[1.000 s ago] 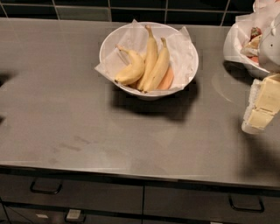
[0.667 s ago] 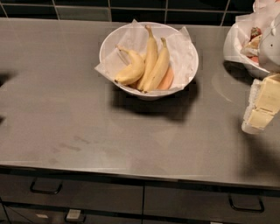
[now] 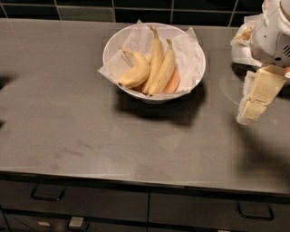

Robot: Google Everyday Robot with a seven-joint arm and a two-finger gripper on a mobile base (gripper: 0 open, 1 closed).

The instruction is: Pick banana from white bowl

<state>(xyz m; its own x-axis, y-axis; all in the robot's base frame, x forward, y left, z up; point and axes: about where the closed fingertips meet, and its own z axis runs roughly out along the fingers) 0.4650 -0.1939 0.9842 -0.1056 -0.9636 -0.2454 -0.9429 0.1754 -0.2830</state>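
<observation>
Gripper (image 3: 248, 113) hung at the right edge above the grey counter (image 3: 68, 131), well apart from the white bowl (image 3: 154, 96); it was open. Three bananas (image 3: 156, 68) lay inside that bowl on crumpled paper (image 3: 186, 47), touching an orange piece (image 3: 172, 83).

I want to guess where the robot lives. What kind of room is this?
Likely a kitchen: a grey counter with drawers below, dark tiles behind, and a white bowl of bananas. The gripper hangs over the counter's right side.
</observation>
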